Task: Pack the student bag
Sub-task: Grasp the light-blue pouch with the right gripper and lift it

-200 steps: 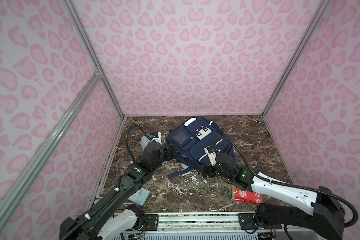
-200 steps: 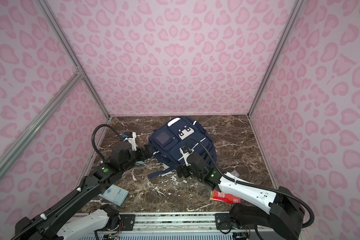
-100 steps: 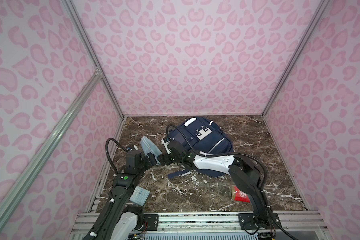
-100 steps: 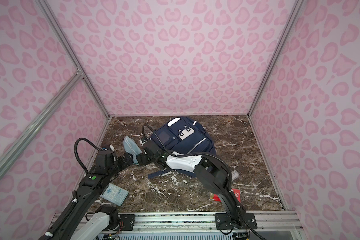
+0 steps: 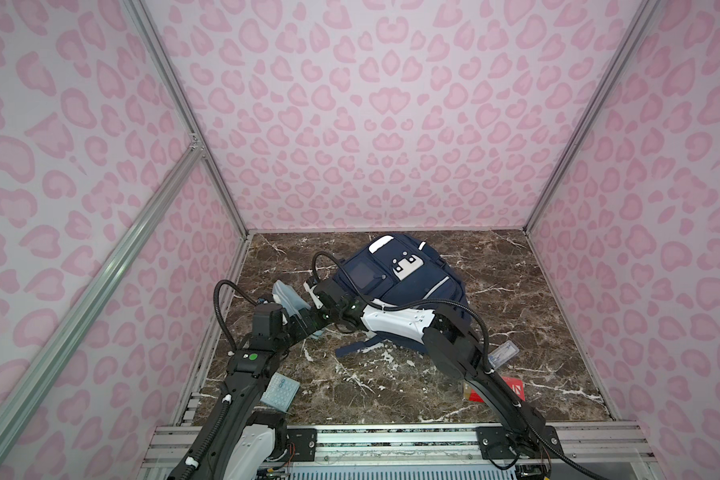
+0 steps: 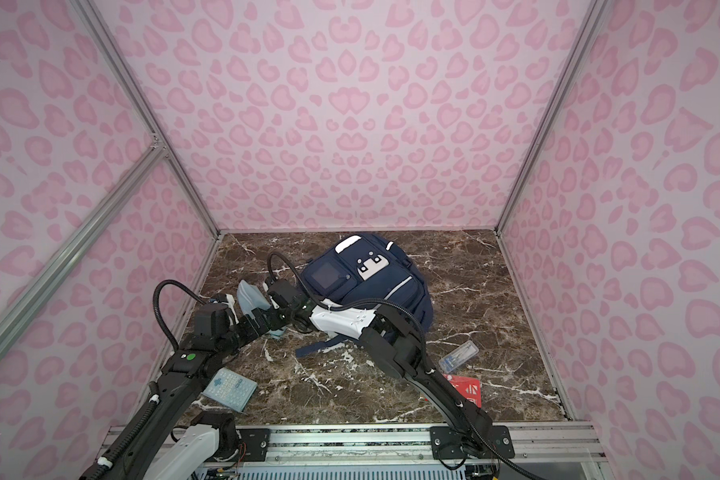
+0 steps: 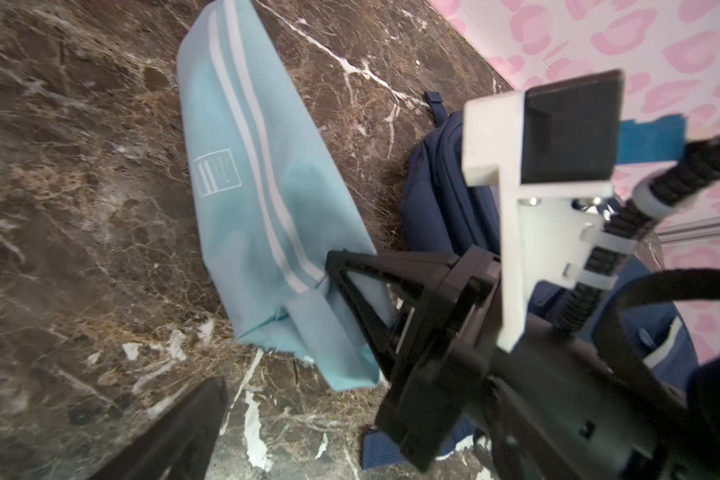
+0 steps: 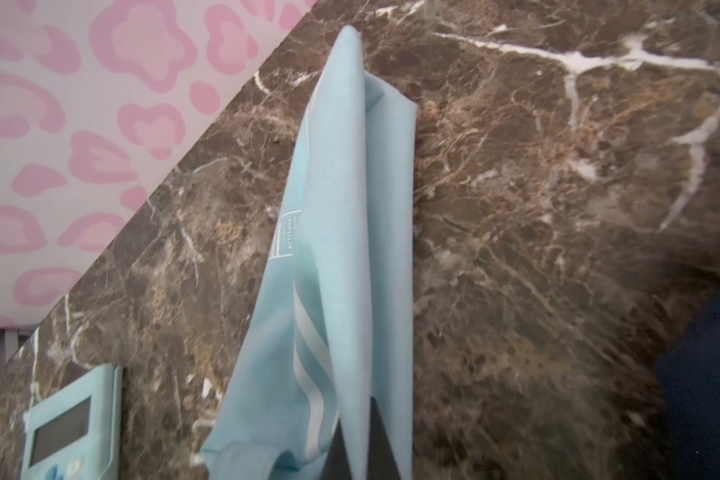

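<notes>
the right end effector point(image 8: 359, 444) has swung across and pinched shut on the light-blue pouch point(image 7: 258, 208) beside the student bag point(image 5: 408, 282) at the back of the bench point(image 5: 516, 291), the left end effector point(image 5: 308, 326) wide open nearby, so the pickup is under way and next probably comes lifting the pouch bagward.

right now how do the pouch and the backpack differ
The pouch is light blue, the backpack navy. The pouch is small and slim, the backpack far bigger. The right claw pinches the pouch's end; nothing grips the backpack. Both are fabric with white stripes.
</notes>
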{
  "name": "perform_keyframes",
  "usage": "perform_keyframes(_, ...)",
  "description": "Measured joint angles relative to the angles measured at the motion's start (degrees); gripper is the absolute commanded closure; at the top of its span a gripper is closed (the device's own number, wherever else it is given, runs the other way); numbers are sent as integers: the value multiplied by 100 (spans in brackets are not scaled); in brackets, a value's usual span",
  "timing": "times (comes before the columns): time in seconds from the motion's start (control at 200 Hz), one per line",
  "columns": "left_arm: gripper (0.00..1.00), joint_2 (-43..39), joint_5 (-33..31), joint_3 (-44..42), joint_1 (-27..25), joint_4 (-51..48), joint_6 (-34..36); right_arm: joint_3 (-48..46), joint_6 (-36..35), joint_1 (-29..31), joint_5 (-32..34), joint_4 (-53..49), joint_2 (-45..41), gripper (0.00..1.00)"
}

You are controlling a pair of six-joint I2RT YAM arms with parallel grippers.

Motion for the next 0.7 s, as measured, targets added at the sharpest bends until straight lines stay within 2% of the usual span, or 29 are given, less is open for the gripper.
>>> perform_keyframes(0.2, 2, -514, 1292, 26, -203, 387, 129, -1585, -46, 61, 522, -50, -1705, 100)
perform_keyframes(0.27, 2, -597, 1626, 201, -496, 522, 83, -2135, -57, 81, 841, -48, -2402, 100)
perform_keyframes(0.35, 2, -483, 1762, 520, -1082, 544, 61, -2929, -55, 94, 1305, -4, -3281, 100)
perform_keyframes(0.445, 2, -181, 1526, 979, -1978, 522, 31, -3703, 17, 4, 1818, -190, -4282, 100)
perform_keyframes(0.515, 2, 98, 1056, 1307, -2621, 579, 52, -4183, 131, -229, 2103, -334, -5001, 100)
perform_keyframes(0.595, 2, 555, 369, 1565, -3180, 363, 122, -4671, 278, -603, 2240, -321, -5818, 100)
perform_keyframes(0.7, 2, 1344, -103, 2015, -3899, 160, 492, -5370, 422, -1193, 2194, -306, -6793, 100)
